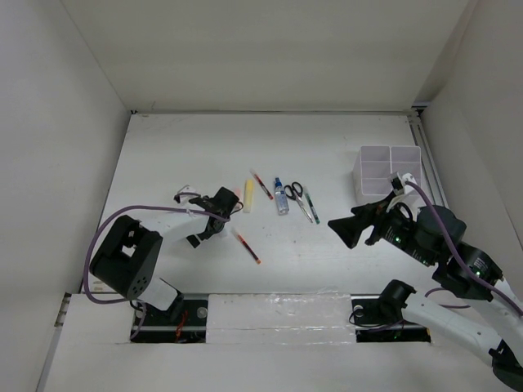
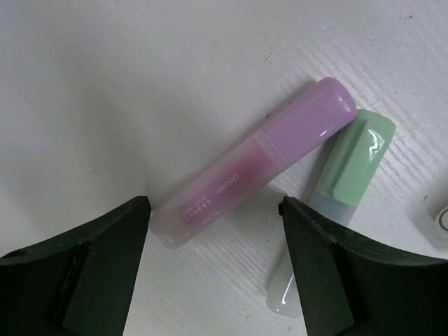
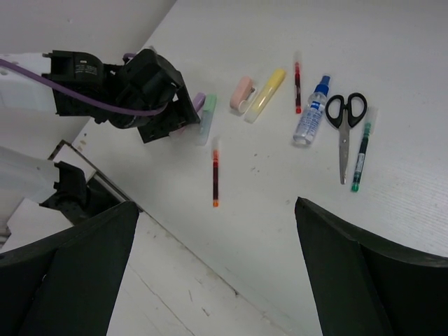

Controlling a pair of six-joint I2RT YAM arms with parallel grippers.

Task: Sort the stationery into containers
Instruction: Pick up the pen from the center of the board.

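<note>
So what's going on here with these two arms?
The job is sorting stationery into the white organizer. The left end effector is down at the table, open, with the pink stick between its fingers and a green stick beside it. The right end effector hangs open, holding nothing. The scissors, bottle and pens lie on the table.

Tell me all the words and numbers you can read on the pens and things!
Only one word here can be quoted.
On the pink stick: white print along its clear end, "deli", the rest too blurred to read.
On the small bottle: a label, too small to read.
No other words, numbers or signs can be read in any view.
</note>
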